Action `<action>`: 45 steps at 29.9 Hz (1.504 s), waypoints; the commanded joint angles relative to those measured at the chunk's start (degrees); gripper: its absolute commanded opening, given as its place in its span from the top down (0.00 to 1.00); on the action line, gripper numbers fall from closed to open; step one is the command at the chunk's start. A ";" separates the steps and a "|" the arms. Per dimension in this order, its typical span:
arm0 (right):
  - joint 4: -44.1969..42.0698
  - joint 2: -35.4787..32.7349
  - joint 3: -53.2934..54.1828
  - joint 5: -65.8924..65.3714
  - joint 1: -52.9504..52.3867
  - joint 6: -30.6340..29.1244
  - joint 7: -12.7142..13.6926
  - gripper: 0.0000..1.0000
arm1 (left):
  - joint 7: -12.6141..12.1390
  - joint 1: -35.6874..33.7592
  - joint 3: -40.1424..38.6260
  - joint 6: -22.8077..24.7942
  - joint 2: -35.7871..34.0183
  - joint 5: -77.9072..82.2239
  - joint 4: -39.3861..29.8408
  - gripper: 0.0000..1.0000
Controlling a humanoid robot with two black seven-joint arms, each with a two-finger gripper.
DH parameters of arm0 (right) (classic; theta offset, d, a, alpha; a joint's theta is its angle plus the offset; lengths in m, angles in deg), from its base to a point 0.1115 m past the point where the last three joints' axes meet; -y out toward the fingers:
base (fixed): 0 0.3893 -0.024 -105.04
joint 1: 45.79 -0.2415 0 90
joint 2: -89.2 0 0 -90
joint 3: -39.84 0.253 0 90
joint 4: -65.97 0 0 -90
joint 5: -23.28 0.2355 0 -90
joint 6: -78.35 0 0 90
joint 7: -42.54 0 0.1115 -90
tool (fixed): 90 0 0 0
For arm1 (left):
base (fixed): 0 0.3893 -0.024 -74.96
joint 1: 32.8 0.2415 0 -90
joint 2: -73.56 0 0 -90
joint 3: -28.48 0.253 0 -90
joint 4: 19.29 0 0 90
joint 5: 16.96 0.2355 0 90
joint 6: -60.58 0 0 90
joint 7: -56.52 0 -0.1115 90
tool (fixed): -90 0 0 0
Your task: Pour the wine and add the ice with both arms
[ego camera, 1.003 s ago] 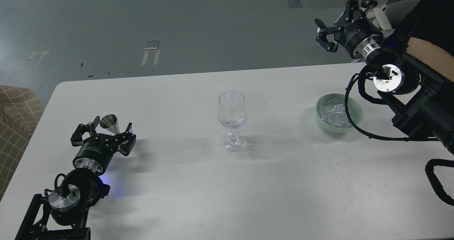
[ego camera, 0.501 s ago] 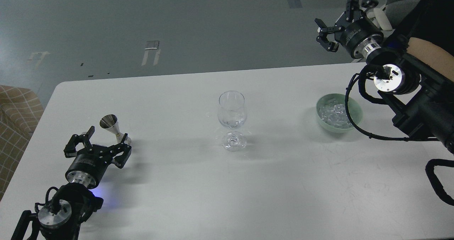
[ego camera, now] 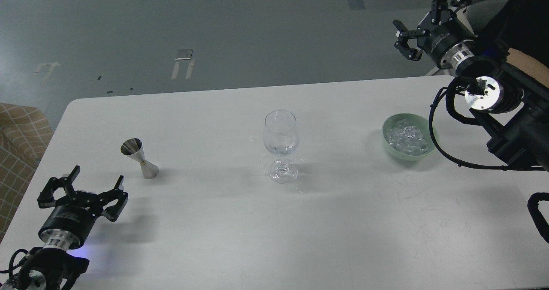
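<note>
Both grippers, left (ego camera: 90,182) and right (ego camera: 418,4), wide, empty; ice (ego camera: 406,136) heaped, no clear axis.

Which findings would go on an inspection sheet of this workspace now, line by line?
Surface: white rectangular table, faint scratches at right.
Job's things: clear stemmed wine glass upright at centre, something small and clear at its bottom; pale green bowl holding clear ice cubes at right; small steel double-cone jigger upright at left.
Clutter: nothing seen.
Grippers: left tool open, empty, low near the table's left front, apart from the jigger; right tool open, empty, raised beyond the far edge.
Cables: black cable loops from the right arm, passing in front of the bowl.
Surroundings: grey floor with tape marks; checked fabric at left.
</note>
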 commanded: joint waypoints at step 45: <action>28.07 -25.65 -9.93 -96.42 28.69 42.98 -0.35 0.00 | 3.42 -42.06 21.38 1.51 -7.88 41.92 9.82 0.03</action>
